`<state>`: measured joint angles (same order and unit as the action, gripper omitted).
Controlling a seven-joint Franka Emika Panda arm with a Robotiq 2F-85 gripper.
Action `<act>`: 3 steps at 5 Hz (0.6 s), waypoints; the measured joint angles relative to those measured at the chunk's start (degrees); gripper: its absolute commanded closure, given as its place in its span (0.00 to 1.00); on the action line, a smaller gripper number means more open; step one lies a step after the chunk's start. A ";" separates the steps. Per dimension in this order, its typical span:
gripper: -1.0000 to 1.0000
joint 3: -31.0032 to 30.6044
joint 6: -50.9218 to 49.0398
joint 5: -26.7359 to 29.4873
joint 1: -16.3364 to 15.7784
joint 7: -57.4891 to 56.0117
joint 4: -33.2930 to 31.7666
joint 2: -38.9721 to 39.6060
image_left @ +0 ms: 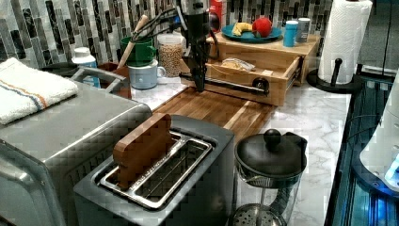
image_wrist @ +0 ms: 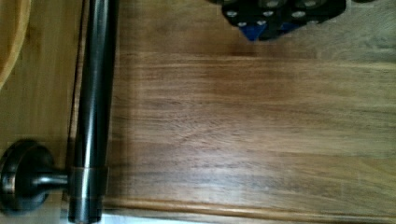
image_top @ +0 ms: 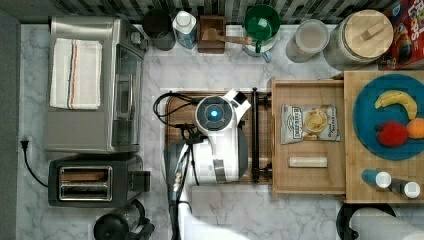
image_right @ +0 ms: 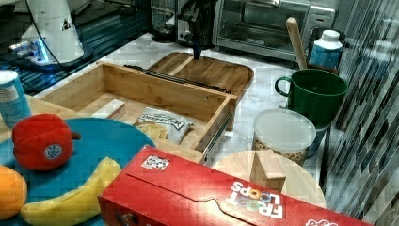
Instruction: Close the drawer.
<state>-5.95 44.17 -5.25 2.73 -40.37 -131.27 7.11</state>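
In the top view, the drawer (image_top: pixel 280 187) lies at 3 o'clock of the cutting board (image_top: pixel 175 107), the toaster oven (image_top: pixel 92 82) at 9 o'clock, and the toaster (image_top: pixel 95 187) at 8 o'clock.

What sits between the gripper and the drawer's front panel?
The drawer's black bar handle alone. In the left view the gripper hangs just short of it, over the cutting board, no loose item between.

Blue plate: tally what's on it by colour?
On the blue plate:
Yellow: 1, the banana
Red: 1, a round red fruit
Orange: 1, an orange fruit
Total: 3
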 measured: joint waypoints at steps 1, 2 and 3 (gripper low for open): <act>1.00 0.00 0.56 0.09 2.28 -3.22 -1.45 1.11; 1.00 0.68 0.56 0.10 4.33 -6.77 -3.13 1.20; 1.00 2.82 0.64 -0.96 4.58 -8.11 -3.69 1.64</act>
<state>-3.13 44.82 -6.21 7.32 -48.48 -134.96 8.75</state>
